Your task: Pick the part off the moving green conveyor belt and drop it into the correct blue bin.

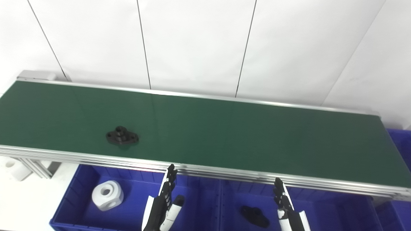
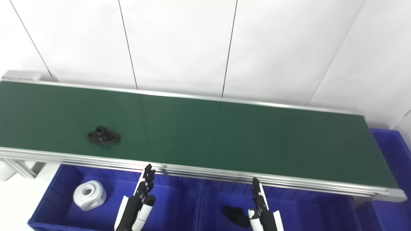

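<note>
A black flanged part (image 1: 122,136) lies on the green conveyor belt (image 1: 224,134), left of middle and near the belt's front edge. It also shows in the right eye view (image 2: 103,136). My left hand (image 1: 163,205) is open and empty, fingers straight, low in front of the belt over the left blue bin (image 1: 77,199). My right hand (image 1: 287,208) is open and empty over the middle blue bin (image 1: 321,208). Both hands are well short of the part.
The left bin holds a white cylindrical part (image 1: 107,195). The middle bin holds a black flanged part (image 1: 255,216). Another blue bin (image 1: 401,144) stands at the belt's right end. The belt's aluminium front rail (image 1: 224,175) runs between the hands and the belt.
</note>
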Robot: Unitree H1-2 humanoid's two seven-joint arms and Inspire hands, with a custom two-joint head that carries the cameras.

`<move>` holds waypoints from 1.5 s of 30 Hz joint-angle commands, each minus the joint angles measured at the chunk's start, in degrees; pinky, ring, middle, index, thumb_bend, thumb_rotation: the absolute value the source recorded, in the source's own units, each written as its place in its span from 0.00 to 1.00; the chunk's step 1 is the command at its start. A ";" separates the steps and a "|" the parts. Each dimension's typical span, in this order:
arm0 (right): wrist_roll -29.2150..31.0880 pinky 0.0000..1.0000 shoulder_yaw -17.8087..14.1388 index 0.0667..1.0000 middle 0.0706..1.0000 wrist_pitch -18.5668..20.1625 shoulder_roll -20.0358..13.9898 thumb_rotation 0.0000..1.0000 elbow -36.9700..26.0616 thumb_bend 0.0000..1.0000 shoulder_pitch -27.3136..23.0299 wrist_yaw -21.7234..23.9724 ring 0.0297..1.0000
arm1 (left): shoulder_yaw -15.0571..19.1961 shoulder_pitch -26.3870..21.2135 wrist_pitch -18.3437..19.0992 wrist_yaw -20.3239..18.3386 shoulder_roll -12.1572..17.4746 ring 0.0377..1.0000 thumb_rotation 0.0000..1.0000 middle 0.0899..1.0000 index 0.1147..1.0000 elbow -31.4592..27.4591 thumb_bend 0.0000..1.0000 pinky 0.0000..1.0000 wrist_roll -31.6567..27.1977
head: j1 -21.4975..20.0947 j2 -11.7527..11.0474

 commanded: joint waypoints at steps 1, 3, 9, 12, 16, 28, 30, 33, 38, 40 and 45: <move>0.63 1.00 -0.30 1.00 1.00 -3.75 0.09 1.00 -0.53 0.89 -0.71 0.24 1.00 | -0.81 -0.66 -2.84 0.65 -1.60 1.00 0.88 0.98 1.00 -0.12 0.78 1.00 0.99 | 0.06 -0.28; 0.60 1.00 -0.30 1.00 1.00 -3.98 0.04 1.00 -0.30 0.88 -0.77 0.31 1.00 | -0.73 -0.72 -3.15 0.85 -1.61 1.00 0.89 0.98 1.00 0.11 0.78 1.00 1.19 | 0.06 -0.28; 0.17 1.00 -0.19 1.00 1.00 -4.89 -0.14 1.00 0.75 0.88 -1.25 0.44 1.00 | -0.49 -0.94 -3.75 0.74 -1.54 1.00 0.87 0.98 1.00 0.74 0.78 1.00 0.54 | 0.18 -0.69; 0.35 1.00 -0.11 1.00 1.00 -5.16 -0.27 1.00 0.87 0.86 -1.42 0.71 1.00 | -0.47 -0.96 -3.86 0.77 -1.55 1.00 0.87 0.98 1.00 0.85 0.78 1.00 0.61 | 0.18 -0.69; 0.28 1.00 -0.10 1.00 1.00 -5.19 -0.90 0.98 0.82 0.83 -2.09 1.19 1.00 | -0.56 -1.62 -4.18 0.87 -1.81 1.00 0.86 0.98 1.00 1.85 0.79 1.00 0.48 | -0.45 -0.90; -20.34 0.87 0.13 0.96 0.94 2.87 -0.44 0.50 -9.62 0.85 -11.23 -3.74 0.92 | -0.60 -4.31 -4.52 1.65 -1.18 1.00 0.85 0.98 1.00 5.47 0.76 1.00 0.23 | -1.19 -2.03; -22.74 0.85 0.49 0.95 0.93 6.09 0.09 0.48 -9.70 0.87 -14.36 -3.30 0.92 | -0.69 -4.41 -4.53 1.39 -1.00 1.00 0.85 0.98 1.00 5.56 0.76 1.00 -0.03 | -1.23 -2.17; -26.44 0.80 1.56 0.92 0.91 10.11 1.11 0.45 -8.90 0.90 -18.76 -3.33 0.88 | -0.96 -4.51 -4.54 1.31 -0.71 1.00 0.84 0.98 1.00 5.77 0.75 1.00 0.01 | -1.38 -2.42; -33.93 0.69 4.91 0.87 0.87 14.34 3.49 0.42 -5.05 0.94 -26.27 -5.01 0.81 | -1.40 -4.65 -4.54 1.74 -0.59 1.00 0.85 0.98 1.00 6.17 0.76 1.00 0.69 | -1.21 -2.69; -37.70 0.71 6.82 0.87 0.87 15.94 4.37 0.43 -2.41 0.95 -29.62 -5.73 0.81 | -1.59 -4.56 -4.51 1.89 -0.68 1.00 0.85 0.98 1.00 5.94 0.74 1.00 1.22 | -1.15 -2.59; -44.63 0.69 10.71 0.84 0.81 17.49 5.80 0.40 4.17 0.98 -35.77 -9.10 0.76 | -2.11 -4.05 -4.47 1.78 -0.84 1.00 0.84 0.99 1.00 5.00 0.73 1.00 1.52 | -1.00 -2.28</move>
